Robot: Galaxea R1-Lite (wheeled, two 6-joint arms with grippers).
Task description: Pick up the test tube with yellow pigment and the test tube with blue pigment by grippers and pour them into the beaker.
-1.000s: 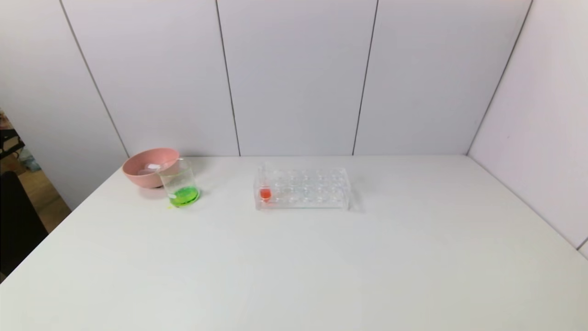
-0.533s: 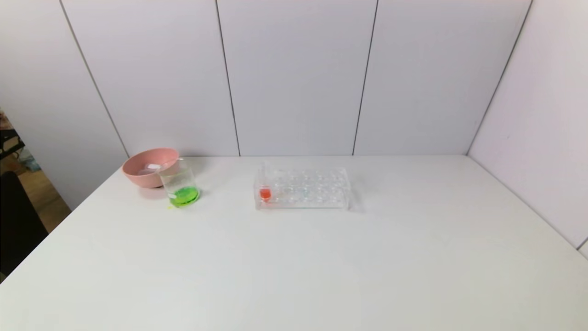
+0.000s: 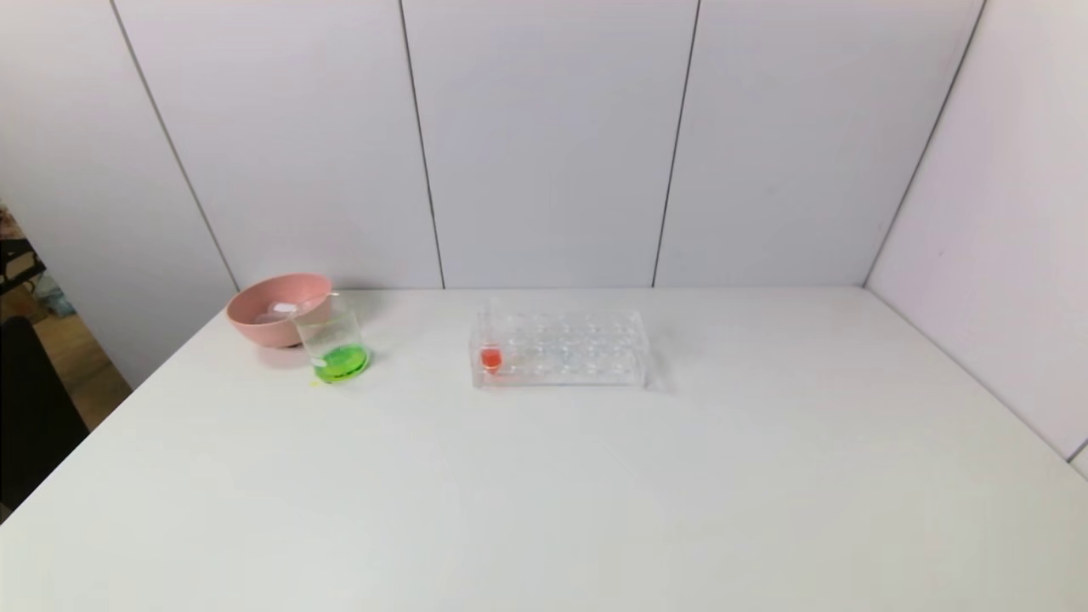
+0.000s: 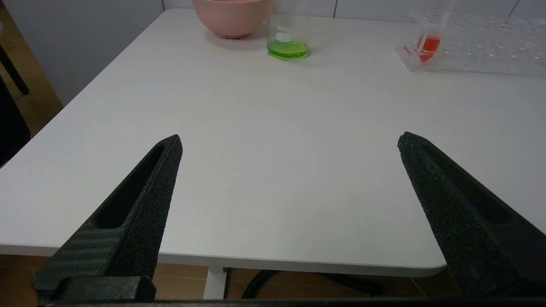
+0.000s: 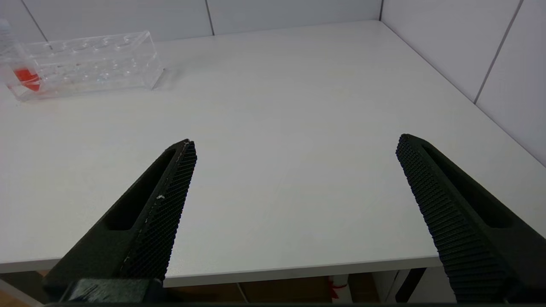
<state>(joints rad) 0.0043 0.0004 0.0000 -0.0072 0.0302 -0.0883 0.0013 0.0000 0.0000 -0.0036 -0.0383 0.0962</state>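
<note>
The clear beaker (image 3: 333,342) stands at the far left of the table and holds green liquid; it also shows in the left wrist view (image 4: 288,36). No tube with yellow or blue liquid is in view. My left gripper (image 4: 290,143) is open and empty, back at the table's near edge. My right gripper (image 5: 296,145) is open and empty, also at the near edge. Neither gripper shows in the head view.
A pink bowl (image 3: 276,308) sits just behind the beaker. A clear tube rack (image 3: 561,348) stands mid-table with one tube of red-orange liquid (image 3: 490,357) at its left end. The white table (image 3: 544,493) ends at walls behind and on the right.
</note>
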